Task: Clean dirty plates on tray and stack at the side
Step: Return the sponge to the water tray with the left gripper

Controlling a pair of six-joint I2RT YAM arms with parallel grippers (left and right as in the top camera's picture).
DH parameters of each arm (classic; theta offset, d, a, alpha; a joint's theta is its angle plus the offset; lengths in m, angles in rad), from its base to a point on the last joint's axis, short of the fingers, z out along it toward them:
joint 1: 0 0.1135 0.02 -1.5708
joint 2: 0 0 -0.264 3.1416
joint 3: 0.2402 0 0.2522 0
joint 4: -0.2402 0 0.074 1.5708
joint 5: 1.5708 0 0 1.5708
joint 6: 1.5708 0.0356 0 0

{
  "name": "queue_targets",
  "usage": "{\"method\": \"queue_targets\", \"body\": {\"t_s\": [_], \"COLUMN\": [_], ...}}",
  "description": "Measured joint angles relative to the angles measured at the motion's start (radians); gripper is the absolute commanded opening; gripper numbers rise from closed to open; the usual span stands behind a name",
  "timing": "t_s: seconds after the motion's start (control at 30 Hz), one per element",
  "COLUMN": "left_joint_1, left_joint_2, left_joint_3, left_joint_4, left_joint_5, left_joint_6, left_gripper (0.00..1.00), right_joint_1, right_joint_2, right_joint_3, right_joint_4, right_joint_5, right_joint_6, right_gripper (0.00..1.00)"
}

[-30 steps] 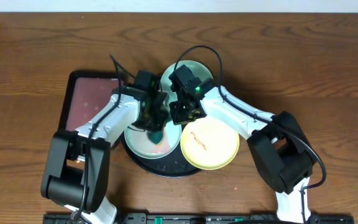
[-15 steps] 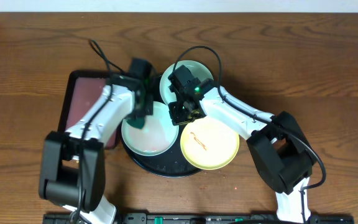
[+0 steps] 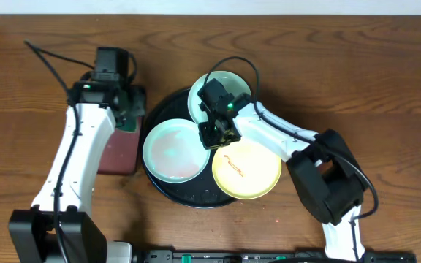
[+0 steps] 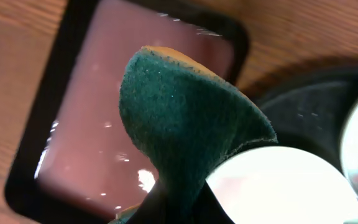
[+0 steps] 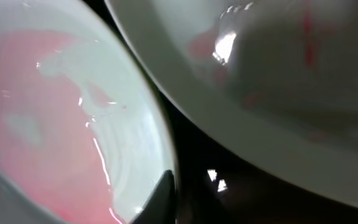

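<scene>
Three small plates lie side by side in the round black tray (image 3: 187, 200) at the middle of the table (image 3: 371, 73). None has been stacked beside the tray yet. The mint-green plate at the tray's front left (image 3: 171, 151) carries a wet pink film. The yellow plate at the front right (image 3: 246, 169) has a thin red squiggle. The second mint-green plate at the back (image 3: 229, 86) shows faint red marks in the right wrist view.

The right fingers (image 3: 212, 135) sit low where the three plates meet, one dark tip at the front-left plate's rim. They are almost shut, but whether they are pinching that rim cannot be told.

The left fingers (image 3: 127, 113) pinch a green sponge (image 4: 179, 137), folded upward. They hold it just left of the round tray, above the smaller rectangular tray with a maroon floor (image 3: 115, 155).

The step looks like wiping, mid-cycle: one plate partly cleaned, two not yet touched. The next move probably calls for wetting or rinsing the sponge, then bringing it back over a smeared plate while the right arm steadies it.

A second ago the sponge was on the front-left plate. Half a second ago it was at that plate's left edge. Now it has swung clear of the round tray. The right arm has barely moved.
</scene>
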Motion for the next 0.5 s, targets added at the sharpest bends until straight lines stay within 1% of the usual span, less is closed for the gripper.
{"method": "queue_targets", "body": {"t_s": [0.33,0.5], "left_joint_1": [0.073,0.092], "left_joint_2": [0.0,0.0], "left_joint_3": [0.0,0.0], "left_joint_4": [-0.016,-0.016], "left_joint_5": [0.0,0.0], "left_joint_6": [0.0,0.0], "left_gripper": [0.08,0.07], "right_joint_1": [-0.001,-0.001], "right_joint_2": [0.008,0.008], "right_joint_3": [0.002,0.021], "right_joint_4": [0.004,-0.01], "right_joint_5": [-0.021,-0.024], "right_joint_6": [0.008,-0.034], "right_gripper": [0.01,0.01]}}
